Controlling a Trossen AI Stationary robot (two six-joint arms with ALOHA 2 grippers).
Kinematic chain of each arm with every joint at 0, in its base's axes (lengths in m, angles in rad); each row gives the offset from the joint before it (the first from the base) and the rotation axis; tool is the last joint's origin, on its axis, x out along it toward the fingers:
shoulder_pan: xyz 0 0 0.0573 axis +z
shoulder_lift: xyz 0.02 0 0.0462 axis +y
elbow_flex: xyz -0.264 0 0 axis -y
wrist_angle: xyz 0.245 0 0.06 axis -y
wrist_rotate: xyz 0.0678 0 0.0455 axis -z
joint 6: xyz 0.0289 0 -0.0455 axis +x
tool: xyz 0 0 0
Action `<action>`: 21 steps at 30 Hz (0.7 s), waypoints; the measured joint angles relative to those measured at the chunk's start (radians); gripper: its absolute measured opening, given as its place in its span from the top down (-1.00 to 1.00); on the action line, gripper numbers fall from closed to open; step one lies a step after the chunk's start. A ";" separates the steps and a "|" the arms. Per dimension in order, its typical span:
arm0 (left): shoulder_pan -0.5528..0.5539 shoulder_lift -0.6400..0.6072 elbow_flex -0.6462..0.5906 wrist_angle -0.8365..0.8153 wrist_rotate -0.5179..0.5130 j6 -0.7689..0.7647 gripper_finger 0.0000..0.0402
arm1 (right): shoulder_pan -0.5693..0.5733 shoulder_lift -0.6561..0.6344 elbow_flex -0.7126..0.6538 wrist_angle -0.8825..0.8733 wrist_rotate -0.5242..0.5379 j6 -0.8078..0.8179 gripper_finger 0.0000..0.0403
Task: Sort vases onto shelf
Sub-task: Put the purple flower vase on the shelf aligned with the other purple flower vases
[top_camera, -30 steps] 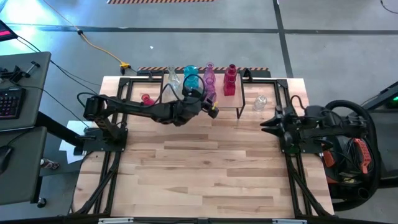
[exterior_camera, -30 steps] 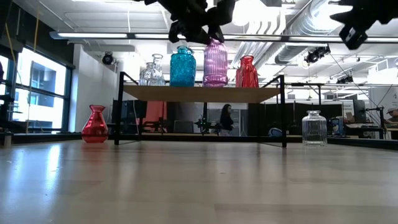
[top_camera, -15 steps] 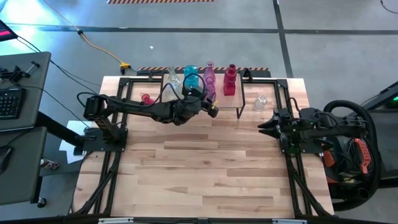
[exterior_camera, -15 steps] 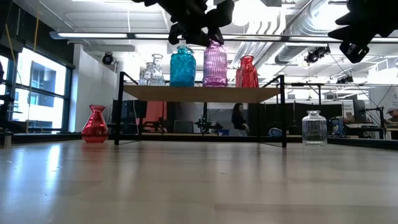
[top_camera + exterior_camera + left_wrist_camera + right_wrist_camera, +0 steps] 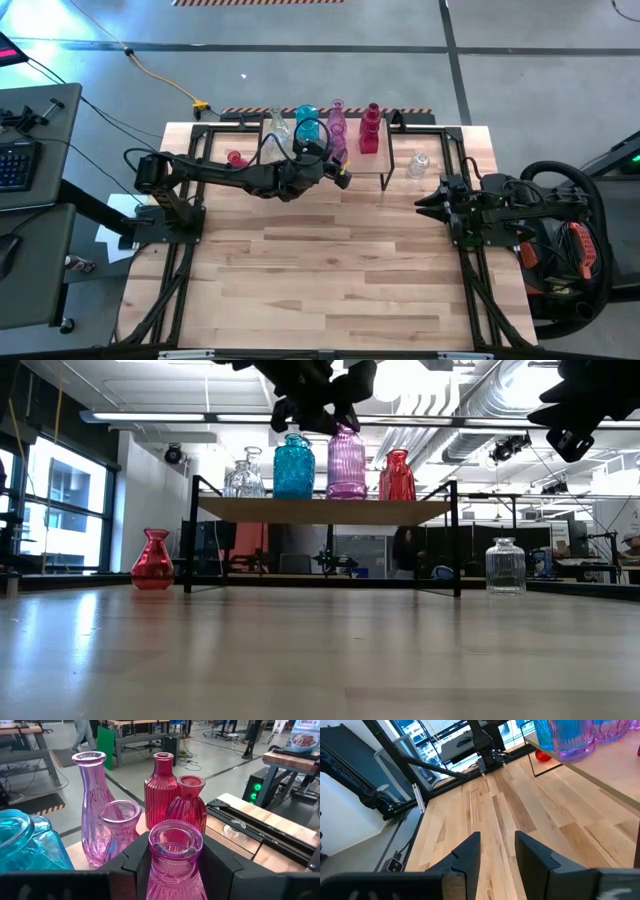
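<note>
- Wooden table (image 5: 330, 260), broad and mostly bare toward the near edge.
- Shelf (image 5: 325, 510) along the far edge, carrying clear, teal (image 5: 294, 467), pink and red vases.
- Left gripper (image 5: 175, 865) above the shelf's front edge, clamped round a ribbed pink vase (image 5: 176, 851) by the neck.
- Right gripper (image 5: 496, 851) at the right edge, raised, fingers narrowly parted, empty.
- Clear jar (image 5: 505, 566) right of the shelf; red vase (image 5: 153, 559) left of it.

- Both arms were matte black all over, chunky jointed links with black cables looped along them.
- Left gripper (image 5: 175, 865) had blocky, angular black fingers.
- Right gripper (image 5: 496, 851) had two flat, tapered black fingers, pretty plain.
</note>
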 joint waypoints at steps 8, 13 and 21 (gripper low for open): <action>0.004 0.000 0.000 0.000 0.000 0.009 0.39 | 0.000 0.000 0.000 0.000 0.000 0.000 0.48; 0.004 0.000 0.000 0.000 0.000 0.004 0.39 | 0.000 0.000 0.000 0.000 -0.001 0.000 0.48; 0.004 0.000 0.000 -0.001 0.021 -0.003 0.39 | 0.000 0.000 0.000 0.000 -0.002 0.000 0.48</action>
